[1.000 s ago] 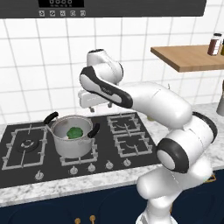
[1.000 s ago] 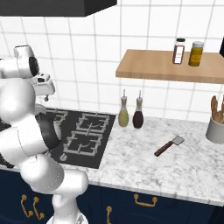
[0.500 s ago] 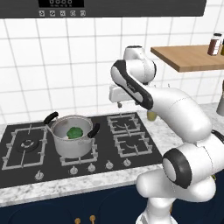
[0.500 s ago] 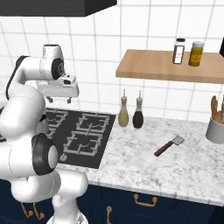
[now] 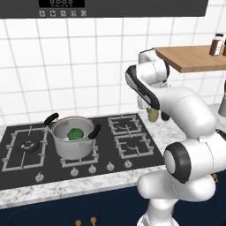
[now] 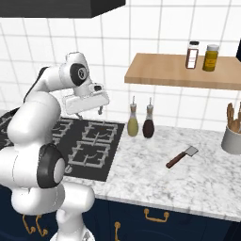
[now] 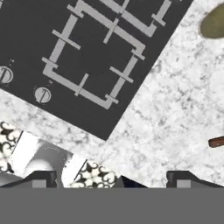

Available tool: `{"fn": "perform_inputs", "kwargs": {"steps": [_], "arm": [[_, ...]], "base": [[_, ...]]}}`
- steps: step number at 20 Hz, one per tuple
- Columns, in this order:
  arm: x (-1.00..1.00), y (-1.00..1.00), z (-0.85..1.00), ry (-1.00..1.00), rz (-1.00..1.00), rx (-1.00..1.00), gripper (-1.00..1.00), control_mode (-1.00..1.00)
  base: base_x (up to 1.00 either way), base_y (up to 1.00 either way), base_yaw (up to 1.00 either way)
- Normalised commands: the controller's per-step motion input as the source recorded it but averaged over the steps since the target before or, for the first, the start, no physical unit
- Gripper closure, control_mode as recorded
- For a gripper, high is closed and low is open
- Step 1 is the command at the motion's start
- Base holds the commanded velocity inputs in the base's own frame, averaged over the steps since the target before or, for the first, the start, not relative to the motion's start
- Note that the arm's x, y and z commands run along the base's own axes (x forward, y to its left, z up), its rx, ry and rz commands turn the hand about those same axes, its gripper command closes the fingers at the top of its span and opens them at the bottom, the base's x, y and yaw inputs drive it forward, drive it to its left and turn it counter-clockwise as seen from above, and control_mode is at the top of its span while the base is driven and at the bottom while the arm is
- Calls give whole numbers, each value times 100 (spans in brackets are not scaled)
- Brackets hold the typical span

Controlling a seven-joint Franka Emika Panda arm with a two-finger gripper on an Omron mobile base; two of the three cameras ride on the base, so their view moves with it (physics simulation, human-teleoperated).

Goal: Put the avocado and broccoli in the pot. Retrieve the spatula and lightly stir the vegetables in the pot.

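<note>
One bumpy green broccoli [image 5: 75,133] sits inside the shiny steel pot [image 5: 72,142]; beside its cooktop, the hand [image 6: 89,112] hangs open, empty.

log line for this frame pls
phase: going for spatula | gripper: open, empty, above stove's right burners | broccoli: in pot | spatula: flat on counter, untouched

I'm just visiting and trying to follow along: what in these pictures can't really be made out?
- The pot, left base view: its wall hides the bottom. Broccoli shows; an avocado cannot be told apart.
- The spatula, hand view: the right edge cuts it off, leaving a stub of brown handle.
- The spatula, right base view: too small to judge the blade's detail.
- The gripper, hand view: the bottom band cuts off most of its fingers.
</note>
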Motion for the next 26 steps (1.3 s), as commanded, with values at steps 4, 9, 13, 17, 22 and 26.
{"fn": "perform_inputs", "kwargs": {"steps": [4,9,13,17,22,26], "arm": [[0,-92,-34,24,57,-28,-100,-100],[-16,-83,-41,22,60,-11,-100,-100],[-22,-64,-5,15,61,13,-100,-100],[-16,-65,-6,14,57,25,-100,-100],[18,-80,-36,20,47,13,-100,-100],[43,-74,-52,23,41,2,-100,-100]], "base": [[0,0,0],[0,0,0],[0,0,0],[0,0,0],[0,0,0],[0,0,0]]}}
